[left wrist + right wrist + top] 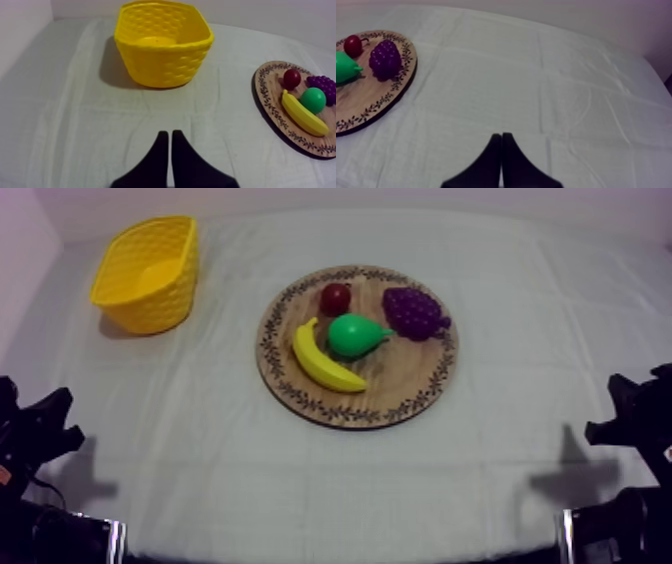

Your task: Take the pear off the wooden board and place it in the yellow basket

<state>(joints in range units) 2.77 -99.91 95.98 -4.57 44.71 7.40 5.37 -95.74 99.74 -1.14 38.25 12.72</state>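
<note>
A green pear lies in the middle of the round wooden board, its stem end toward the grapes. The pear also shows in the left wrist view, and the pear in the right wrist view. The yellow basket stands empty at the far left of the table. My left gripper is shut on nothing, over bare cloth well short of the basket. My right gripper is shut too, over bare cloth to the right of the board. Both arms are at the table's near corners.
On the board with the pear lie a banana, a small red fruit and a bunch of grapes. Bare cloth stretches between the board and the basket and along the table's front.
</note>
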